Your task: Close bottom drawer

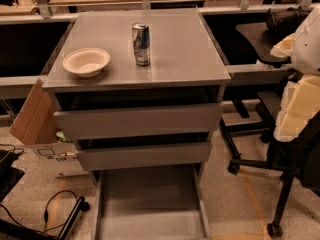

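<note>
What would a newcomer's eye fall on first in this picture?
The grey cabinet fills the middle, with a white bowl at the left of its top and an upright can beside it. Below, the bottom drawer is pulled far out toward the camera, while the top drawer and middle drawer stand only slightly out. The gripper is in view.

floor [230, 194]: pale speckled, orange tape [253, 196] | chair [286, 194]: black, right | cardboard [31, 115]: left | cable [55, 194]: floor, left | light: warm, dim
</note>
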Robot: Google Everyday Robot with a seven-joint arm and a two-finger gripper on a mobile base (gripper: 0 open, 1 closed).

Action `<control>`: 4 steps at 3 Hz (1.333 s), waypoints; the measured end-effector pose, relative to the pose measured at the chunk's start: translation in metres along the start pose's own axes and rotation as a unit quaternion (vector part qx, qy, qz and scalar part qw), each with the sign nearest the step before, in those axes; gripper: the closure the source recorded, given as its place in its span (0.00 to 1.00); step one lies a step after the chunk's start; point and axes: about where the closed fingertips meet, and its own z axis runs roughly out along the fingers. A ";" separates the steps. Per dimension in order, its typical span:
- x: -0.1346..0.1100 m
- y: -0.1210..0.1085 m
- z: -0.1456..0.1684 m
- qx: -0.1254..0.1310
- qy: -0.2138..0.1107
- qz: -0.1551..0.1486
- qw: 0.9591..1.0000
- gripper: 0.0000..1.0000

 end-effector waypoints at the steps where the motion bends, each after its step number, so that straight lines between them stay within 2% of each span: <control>1: 0.001 0.003 0.006 0.006 0.000 0.004 1.000 0.00; 2: 0.010 0.022 0.034 0.004 -0.020 0.004 1.000 0.00; 3: 0.034 0.053 0.092 -0.004 -0.044 0.018 0.999 0.00; 4: 0.060 0.089 0.161 -0.012 -0.047 0.028 0.998 0.00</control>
